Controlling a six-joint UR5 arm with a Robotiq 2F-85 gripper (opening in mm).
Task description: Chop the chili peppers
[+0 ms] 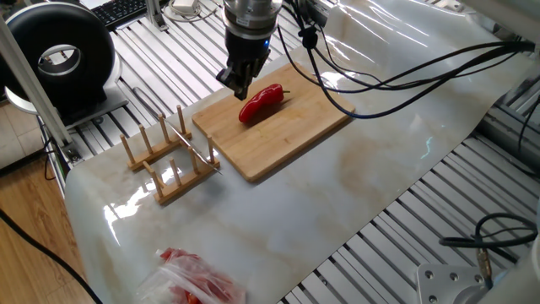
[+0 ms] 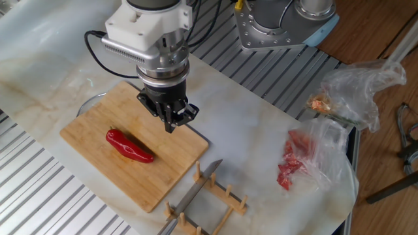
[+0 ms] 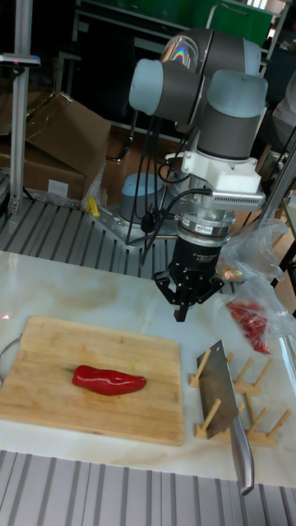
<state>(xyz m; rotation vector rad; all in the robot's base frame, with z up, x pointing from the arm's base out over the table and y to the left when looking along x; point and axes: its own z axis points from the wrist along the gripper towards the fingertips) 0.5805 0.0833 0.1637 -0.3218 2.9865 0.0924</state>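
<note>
Your hand [image 2: 171, 123] is closed and empty, above the board [image 2: 91, 134] edge; chili [image 2: 128, 145] beside it, knife [image 3: 222, 393] in rack [image 3: 247, 407] nearby.

Bright even overhead light, glare streaking across the glossy marble tabletop [image 1: 337, 181], shadows staying soft, all views staying sharp
</note>
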